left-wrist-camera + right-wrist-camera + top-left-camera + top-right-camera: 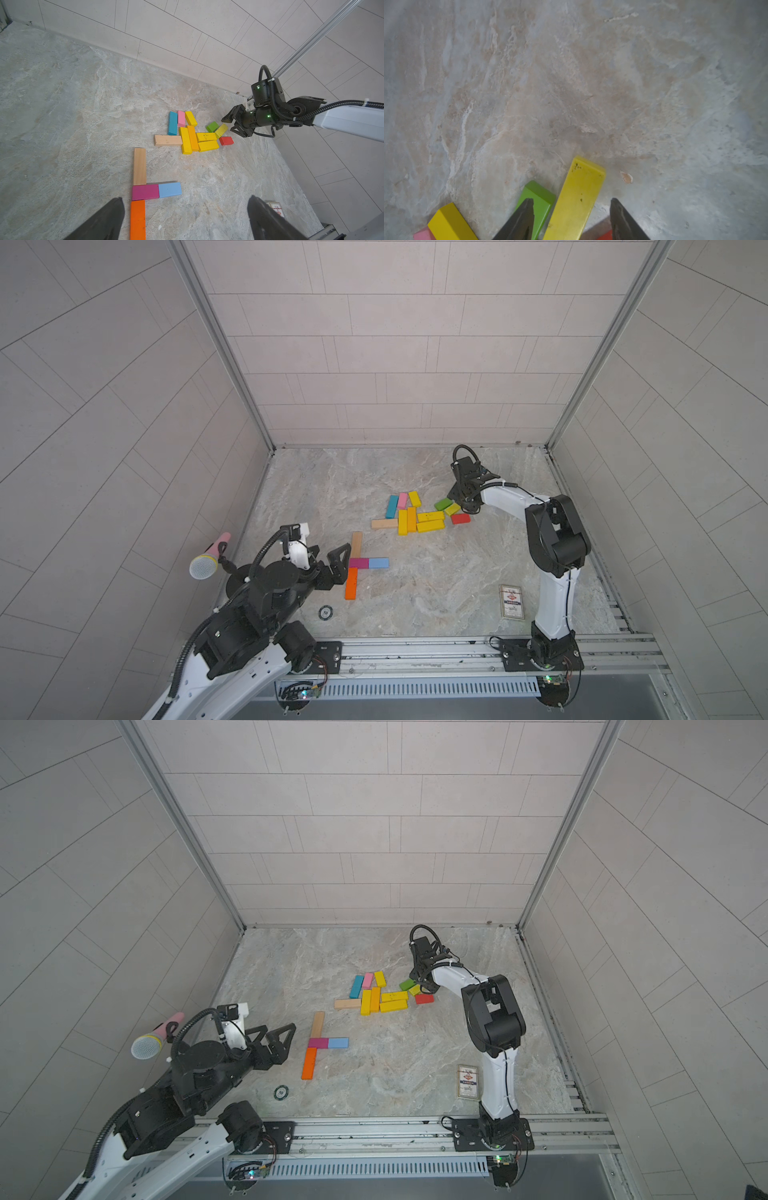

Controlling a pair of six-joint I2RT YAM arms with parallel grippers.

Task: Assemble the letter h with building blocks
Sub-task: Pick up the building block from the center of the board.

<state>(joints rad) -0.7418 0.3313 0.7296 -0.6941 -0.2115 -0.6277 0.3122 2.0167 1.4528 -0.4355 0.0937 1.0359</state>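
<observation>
My arms are white shells on the long links with black housings at every joint. Along my left arm point(245, 674) runs a ribbed black hose point(183, 659), and a white camera block point(297, 551) sits at its wrist. My left gripper point(330, 551) is matte black, and each finger point(104, 222) tapers to a blunt point from an open triangular frame. My right arm point(552, 601) has a thin black cable point(567, 593) tied along its white link, and a corrugated hose arcs over its black wrist, where small green lights point(268, 116) glow. My right gripper point(571, 200) has dark, narrowing fingers. My right base plate point(509, 657) is black, with screws.
</observation>
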